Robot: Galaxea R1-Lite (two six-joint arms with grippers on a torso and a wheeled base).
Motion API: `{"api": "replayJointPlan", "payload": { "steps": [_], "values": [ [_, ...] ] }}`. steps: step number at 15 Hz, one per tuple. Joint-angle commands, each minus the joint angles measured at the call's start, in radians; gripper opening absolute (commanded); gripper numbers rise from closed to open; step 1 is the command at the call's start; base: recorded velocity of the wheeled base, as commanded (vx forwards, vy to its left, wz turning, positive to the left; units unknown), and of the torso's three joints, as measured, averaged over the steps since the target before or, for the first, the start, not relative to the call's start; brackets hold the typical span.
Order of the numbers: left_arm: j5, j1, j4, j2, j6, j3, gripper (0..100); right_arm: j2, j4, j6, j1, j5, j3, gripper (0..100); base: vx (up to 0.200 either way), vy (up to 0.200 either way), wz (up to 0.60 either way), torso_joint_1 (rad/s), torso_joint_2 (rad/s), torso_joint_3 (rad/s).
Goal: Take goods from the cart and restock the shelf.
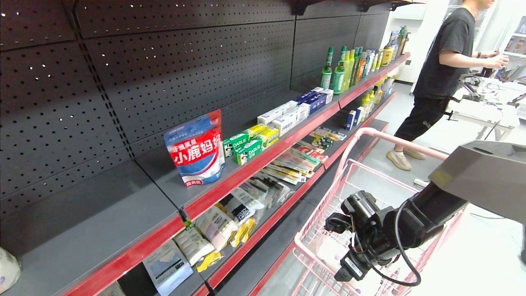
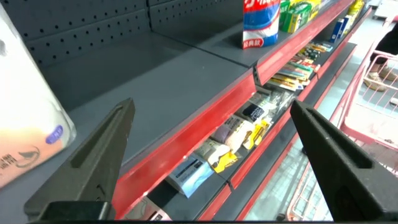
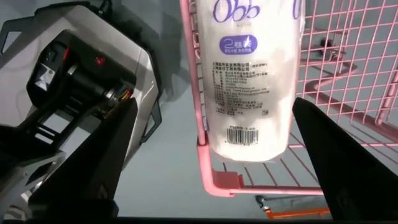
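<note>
A white roll pack [image 3: 249, 81] with purple print lies in the pink wire cart [image 3: 200, 124], against its corner. My right gripper [image 3: 217, 168] hangs open just above the pack, one finger to each side and nothing held. From the head, the right arm reaches down into the cart [image 1: 370, 135] and the gripper [image 1: 348, 267] points at its floor. My left gripper [image 2: 211, 168] is open and empty in front of the grey upper shelf [image 2: 186, 81], next to another white pack [image 2: 25, 124] standing on it. That pack [image 1: 6, 267] sits at the shelf's near end.
A blue and red pouch [image 1: 197, 150] stands on the upper shelf [image 1: 102, 230], then green and white toothpaste boxes [image 1: 250, 144] and bottles [image 1: 341, 70] farther along. The shelf below holds several packets [image 1: 222, 226]. Bare grey board lies between the white pack and the pouch.
</note>
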Motion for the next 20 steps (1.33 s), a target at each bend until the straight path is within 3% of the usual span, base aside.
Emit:
{"api": "replayJointPlan", "payload": {
  "steps": [1, 5, 20],
  "values": [
    [0.000, 0.000, 0.000, 0.000, -0.001, 0.000, 100, 0.011, -0.001, -0.015, -0.009, 0.000, -0.005, 100, 0.000, 0.000, 0.00, -0.163, 0.34, 0.188],
    [0.000, 0.000, 0.000, 0.000, 0.000, 0.000, 100, 0.048, -0.001, -0.042, -0.027, 0.000, -0.060, 100, 0.000, 0.000, 0.00, -0.104, 0.24, 0.133],
    [0.000, 0.000, 0.000, 0.000, 0.000, 0.000, 100, 0.185, -0.001, -0.082, -0.098, 0.002, -0.201, 100, 0.000, 0.000, 0.00, 0.000, 0.00, 0.000]
  ]
}}
